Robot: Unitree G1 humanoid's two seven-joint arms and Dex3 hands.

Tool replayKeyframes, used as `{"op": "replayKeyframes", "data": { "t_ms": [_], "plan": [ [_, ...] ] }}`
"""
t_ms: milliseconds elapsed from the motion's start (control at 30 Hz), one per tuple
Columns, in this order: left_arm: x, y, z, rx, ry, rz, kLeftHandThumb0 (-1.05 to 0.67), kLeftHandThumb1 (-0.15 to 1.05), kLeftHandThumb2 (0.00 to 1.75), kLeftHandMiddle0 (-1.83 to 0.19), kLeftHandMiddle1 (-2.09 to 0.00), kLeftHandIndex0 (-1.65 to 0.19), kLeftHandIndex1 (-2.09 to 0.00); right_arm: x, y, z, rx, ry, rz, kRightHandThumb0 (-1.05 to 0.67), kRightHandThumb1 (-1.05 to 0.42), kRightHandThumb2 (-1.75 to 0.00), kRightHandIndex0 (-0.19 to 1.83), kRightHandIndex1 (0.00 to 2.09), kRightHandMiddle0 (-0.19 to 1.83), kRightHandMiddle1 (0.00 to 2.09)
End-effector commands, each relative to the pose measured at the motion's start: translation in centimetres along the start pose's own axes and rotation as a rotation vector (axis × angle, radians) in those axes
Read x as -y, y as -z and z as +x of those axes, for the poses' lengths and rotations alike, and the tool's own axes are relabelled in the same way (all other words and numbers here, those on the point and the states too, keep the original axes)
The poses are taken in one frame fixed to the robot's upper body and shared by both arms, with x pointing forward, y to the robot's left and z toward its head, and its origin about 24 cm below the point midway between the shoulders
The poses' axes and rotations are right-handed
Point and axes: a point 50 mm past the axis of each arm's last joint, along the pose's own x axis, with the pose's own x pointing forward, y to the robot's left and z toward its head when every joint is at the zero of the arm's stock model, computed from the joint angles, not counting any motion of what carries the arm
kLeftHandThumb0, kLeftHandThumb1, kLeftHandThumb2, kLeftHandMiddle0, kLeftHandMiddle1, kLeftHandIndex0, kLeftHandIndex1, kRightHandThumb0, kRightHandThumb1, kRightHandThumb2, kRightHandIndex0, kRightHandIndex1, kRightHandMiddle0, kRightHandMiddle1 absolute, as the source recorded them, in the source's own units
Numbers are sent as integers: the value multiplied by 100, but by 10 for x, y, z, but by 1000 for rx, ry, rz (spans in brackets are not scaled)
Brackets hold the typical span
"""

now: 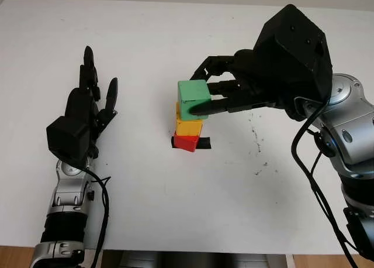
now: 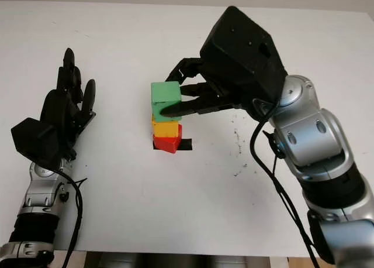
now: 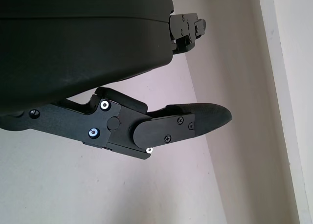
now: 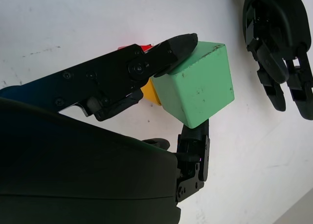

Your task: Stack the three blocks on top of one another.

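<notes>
A red block [image 1: 187, 143] sits on a black tape mark [image 1: 203, 143] on the white table [image 1: 175, 40], with a yellow block [image 1: 189, 126] on top of it. The green block [image 1: 193, 99] is at the top of this column, tilted a little, and my right hand [image 1: 213, 95] is shut on it, one finger across its front and others behind. In the right wrist view the green block [image 4: 196, 83] is pinched between the black fingers [image 4: 168, 55], with yellow [image 4: 150, 93] and a sliver of red [image 4: 143, 48] behind it. My left hand [image 1: 87, 107] is open over the table at the left.
Small dark specks [image 1: 255, 138] mark the table right of the stack. The table's front edge [image 1: 193, 251] runs along the bottom of the head views. The left hand [image 4: 279, 43] appears beyond the green block in the right wrist view.
</notes>
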Motion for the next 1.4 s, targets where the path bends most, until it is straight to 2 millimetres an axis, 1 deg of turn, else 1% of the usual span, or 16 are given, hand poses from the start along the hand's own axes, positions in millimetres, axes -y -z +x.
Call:
{"op": "replayKeyframes", "data": {
  "t_ms": [0,267,400,567,767,1233,1367],
  "plan": [
    [0,1,-3,0,0,4,-64,105,55,17,-5,14,-5,1,-2,-2,25,7,3,-48,-99,-5,32,4,25,178],
    [-1,1,-3,2,-7,1,-64,105,53,16,-6,13,-6,0,-1,1,27,7,-11,-49,-99,-5,32,4,24,176],
    [-1,1,-3,-3,-5,9,-65,105,53,17,-5,14,-5,-1,0,3,37,-4,-4,-48,-99,-5,31,4,25,179],
    [-1,0,-4,-3,-9,10,-65,105,53,16,-5,14,-5,-1,2,4,45,4,-38,-48,-99,-5,32,4,25,181],
    [-1,1,-3,2,-3,2,-65,105,53,16,-5,14,-5,-2,5,4,41,6,-60,-47,-99,-5,32,4,23,177],
    [-1,1,-4,-7,-9,8,-66,105,53,16,-6,13,-6,-3,13,6,13,-20,-82,-49,-99,-5,31,4,24,176],
    [0,1,-3,3,-3,2,-65,105,53,16,-5,14,-5,-4,14,7,33,-28,-95,-50,-99,-5,32,5,26,176]
  ]
}}
